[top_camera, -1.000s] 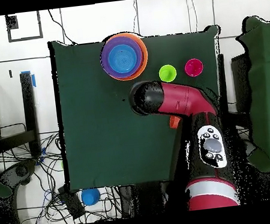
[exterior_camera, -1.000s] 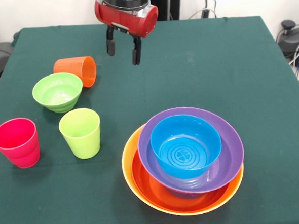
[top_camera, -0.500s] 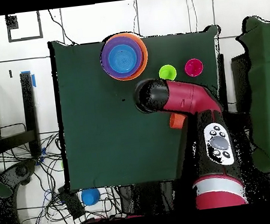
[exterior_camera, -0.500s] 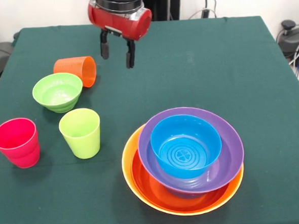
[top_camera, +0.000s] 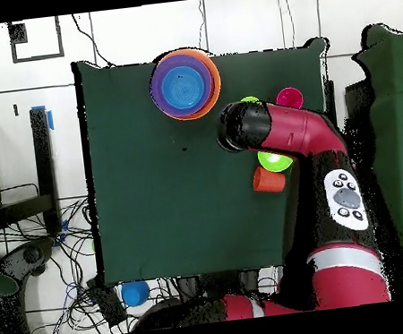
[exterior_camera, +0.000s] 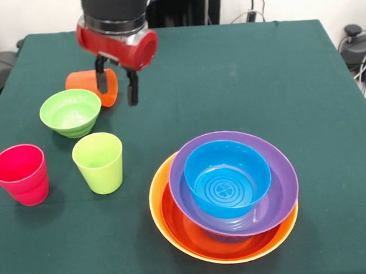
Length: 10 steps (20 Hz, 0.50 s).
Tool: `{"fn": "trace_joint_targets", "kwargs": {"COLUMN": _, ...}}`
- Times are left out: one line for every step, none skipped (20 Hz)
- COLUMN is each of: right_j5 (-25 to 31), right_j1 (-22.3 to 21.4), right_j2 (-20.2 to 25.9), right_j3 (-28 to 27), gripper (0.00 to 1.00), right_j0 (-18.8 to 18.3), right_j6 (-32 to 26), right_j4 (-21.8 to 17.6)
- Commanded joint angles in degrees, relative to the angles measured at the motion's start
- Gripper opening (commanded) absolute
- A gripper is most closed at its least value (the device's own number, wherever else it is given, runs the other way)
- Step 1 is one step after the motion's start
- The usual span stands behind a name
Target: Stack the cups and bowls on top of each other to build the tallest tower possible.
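Observation:
The tower is a yellow-orange bowl holding a red-orange bowl, a purple bowl and a blue bowl, near the front; from overhead it sits at the far edge. The orange cup lies on its side at the left. The small green bowl, lime green cup and pinkish red cup stand left of the tower. My gripper is open and empty, hanging just right of the orange cup's mouth.
The green table spreads right of the gripper. My arm covers most of the lime cup and part of the green bowl from overhead. A blue bowl lies off the table among cables.
My gripper has moved left in the front view and come nearer, from over the table's back middle to beside the orange cup. Its fingers stay open. The cups and bowls have not moved.

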Motion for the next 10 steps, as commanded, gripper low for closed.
{"fn": "trace_joint_targets", "kwargs": {"right_j5": 1.8, "right_j1": 7.4, "right_j2": 8.1, "right_j3": -7.9, "gripper": 1.00, "right_j0": -1.6, "right_j6": -11.1, "right_j4": -6.1}}
{"fn": "trace_joint_targets", "kwargs": {"right_j5": 2.0, "right_j1": 8.2, "right_j2": 8.4, "right_j3": -9.2, "gripper": 1.00, "right_j0": -1.7, "right_j6": -11.3, "right_j4": -6.4}}
{"fn": "trace_joint_targets", "kwargs": {"right_j5": 2.2, "right_j1": 8.7, "right_j2": 8.6, "right_j3": -9.9, "gripper": 1.00, "right_j0": -2.1, "right_j6": -11.4, "right_j4": -6.7}}
{"fn": "trace_joint_targets", "kwargs": {"right_j5": 2.8, "right_j1": 9.5, "right_j2": 8.6, "right_j3": -11.2, "gripper": 1.00, "right_j0": -2.2, "right_j6": -11.4, "right_j4": -7.0}}
{"fn": "trace_joint_targets", "kwargs": {"right_j5": 2.6, "right_j1": 9.9, "right_j2": 8.9, "right_j3": -11.5, "gripper": 1.00, "right_j0": -2.6, "right_j6": -11.6, "right_j4": -7.3}}
{"fn": "trace_joint_targets", "kwargs": {"right_j5": 2.6, "right_j1": 10.1, "right_j2": 9.1, "right_j3": -11.7, "gripper": 1.00, "right_j0": -2.8, "right_j6": -11.7, "right_j4": -7.6}}
{"fn": "trace_joint_targets", "kwargs": {"right_j5": 2.5, "right_j1": 10.0, "right_j2": 9.1, "right_j3": -11.4, "gripper": 1.00, "right_j0": -3.1, "right_j6": -11.9, "right_j4": -7.9}}
{"fn": "trace_joint_targets", "kwargs": {"right_j5": 2.7, "right_j1": 10.1, "right_j2": 9.4, "right_j3": -11.4, "gripper": 1.00, "right_j0": -3.5, "right_j6": -12.2, "right_j4": -8.1}}
{"fn": "trace_joint_targets", "kwargs": {"right_j5": 2.9, "right_j1": 10.0, "right_j2": 9.5, "right_j3": -11.5, "gripper": 1.00, "right_j0": -3.9, "right_j6": -12.6, "right_j4": -8.5}}
{"fn": "trace_joint_targets", "kwargs": {"right_j5": 3.1, "right_j1": 10.0, "right_j2": 9.7, "right_j3": -11.5, "gripper": 1.00, "right_j0": -4.2, "right_j6": -13.1, "right_j4": -8.8}}
